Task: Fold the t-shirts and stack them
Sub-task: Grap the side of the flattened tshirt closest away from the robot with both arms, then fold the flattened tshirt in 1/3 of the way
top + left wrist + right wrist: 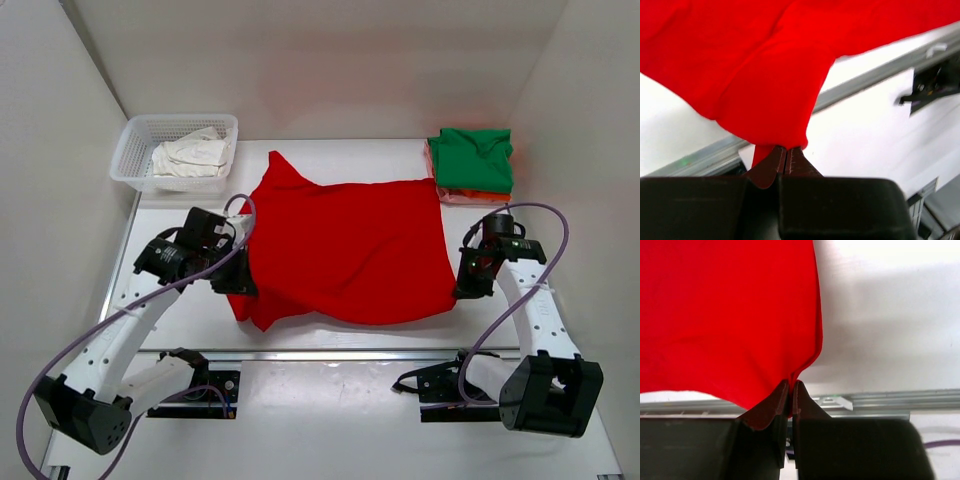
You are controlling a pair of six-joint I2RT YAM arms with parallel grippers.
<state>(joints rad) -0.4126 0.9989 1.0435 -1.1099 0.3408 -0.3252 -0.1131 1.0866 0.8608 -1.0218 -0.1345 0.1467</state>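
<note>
The bright red t-shirt (350, 245) is stretched out over the middle of the table, lifted at its near edge. My left gripper (238, 283) is shut on its near left corner; the left wrist view shows the red cloth (755, 75) pinched between the fingers (786, 157). My right gripper (465, 290) is shut on the near right corner; the right wrist view shows the red cloth (730, 315) pinched at the fingers (791, 390). A folded green t-shirt (478, 158) lies on a salmon-pink one (450, 193) at the far right. An off-white t-shirt (190, 157) lies in the basket.
A white mesh basket (135, 150) stands at the far left corner. White walls close the back and both sides. A metal rail (340, 352) runs along the table's near edge, with both arm bases on its near side.
</note>
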